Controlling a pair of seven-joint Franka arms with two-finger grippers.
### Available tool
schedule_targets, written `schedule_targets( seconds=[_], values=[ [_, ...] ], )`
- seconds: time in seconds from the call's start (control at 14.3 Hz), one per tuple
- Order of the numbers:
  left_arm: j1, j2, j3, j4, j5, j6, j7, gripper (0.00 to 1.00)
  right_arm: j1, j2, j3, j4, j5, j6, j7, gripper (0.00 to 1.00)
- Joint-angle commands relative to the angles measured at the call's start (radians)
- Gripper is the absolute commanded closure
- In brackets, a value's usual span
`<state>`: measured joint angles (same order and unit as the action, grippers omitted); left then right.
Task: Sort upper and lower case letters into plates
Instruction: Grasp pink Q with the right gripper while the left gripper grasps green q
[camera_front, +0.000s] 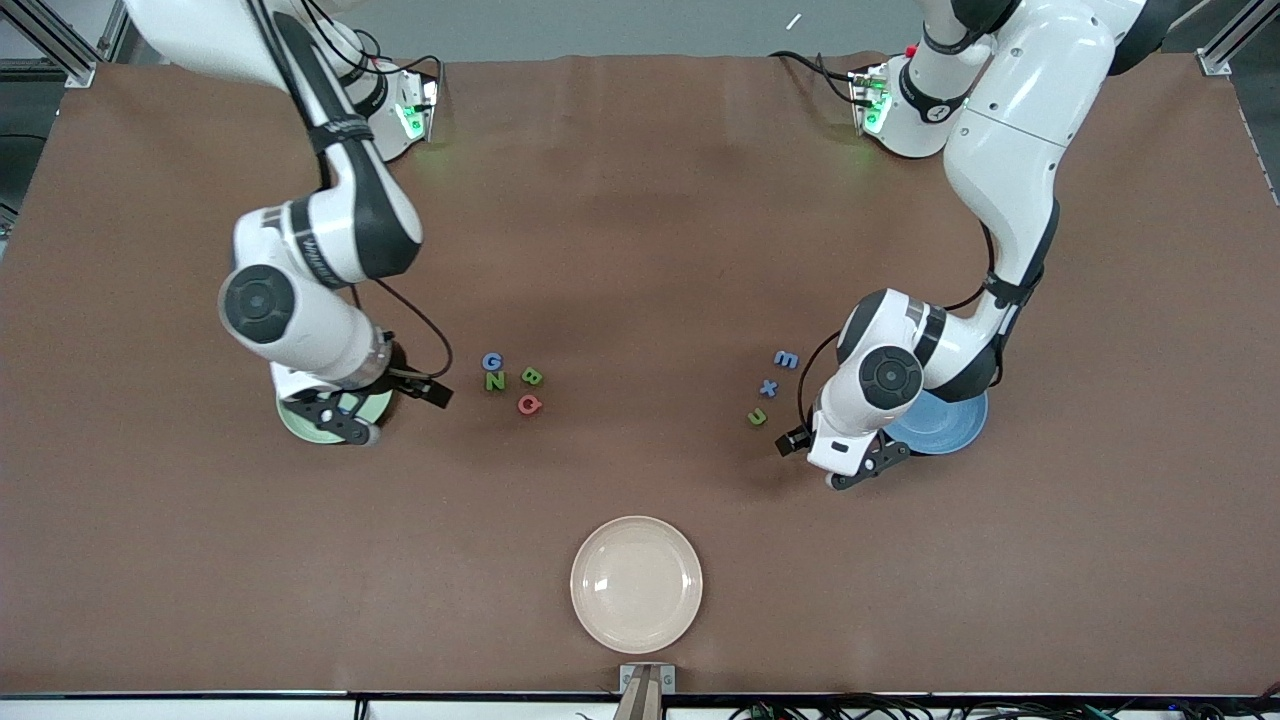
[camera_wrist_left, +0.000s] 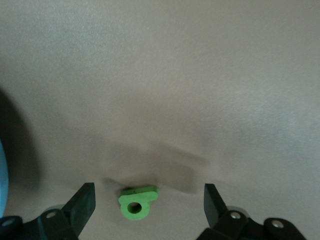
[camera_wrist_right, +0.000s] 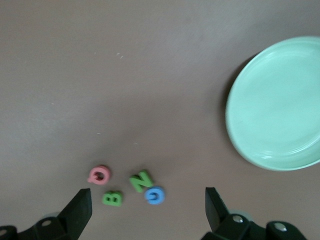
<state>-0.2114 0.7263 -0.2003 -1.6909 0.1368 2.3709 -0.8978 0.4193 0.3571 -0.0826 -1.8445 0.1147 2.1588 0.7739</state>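
Front view: sorting has barely begun, with both plates empty. The left gripper (camera_front: 868, 468) hangs with jaws spread beside the blue plate (camera_front: 950, 428), above the table near the green lower-case letter (camera_front: 757, 416), blue x (camera_front: 768, 388) and blue m (camera_front: 786, 359). My guess is that it must descend onto the green letter next. The right gripper (camera_front: 345, 420), also spread and empty, is moving high above the table near the mint plate (camera_front: 300, 420), beside capitals G (camera_front: 492, 361), N (camera_front: 495, 381), B (camera_front: 532, 377) and Q (camera_front: 529, 404).

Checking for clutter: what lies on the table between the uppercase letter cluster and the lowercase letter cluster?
Nothing: in the front view the brown table is bare between the uppercase letters and the lowercase letters.
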Motion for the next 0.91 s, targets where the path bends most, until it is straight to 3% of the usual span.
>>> schedule_targets(
  seconds=[0.0, 0.14, 0.42, 0.84],
  values=[
    [-0.002, -0.008, 0.002, -0.032, 0.023, 0.013, -0.021, 0.14, 0.067, 0.031, -0.011, -0.053, 0.008, 0.111, 0.137, 0.00],
    [-0.002, -0.011, 0.002, -0.047, 0.023, 0.013, -0.038, 0.19, 0.092, 0.077, -0.011, -0.052, 0.008, 0.168, 0.150, 0.02],
    [-0.002, -0.013, 0.001, -0.053, 0.023, 0.013, -0.050, 0.31, 0.111, 0.152, -0.011, -0.026, 0.023, 0.225, 0.179, 0.28],
    [-0.002, -0.015, 0.002, -0.052, 0.023, 0.024, -0.049, 0.68, 0.141, 0.276, -0.011, 0.086, 0.025, 0.226, 0.311, 0.30]
  ],
)
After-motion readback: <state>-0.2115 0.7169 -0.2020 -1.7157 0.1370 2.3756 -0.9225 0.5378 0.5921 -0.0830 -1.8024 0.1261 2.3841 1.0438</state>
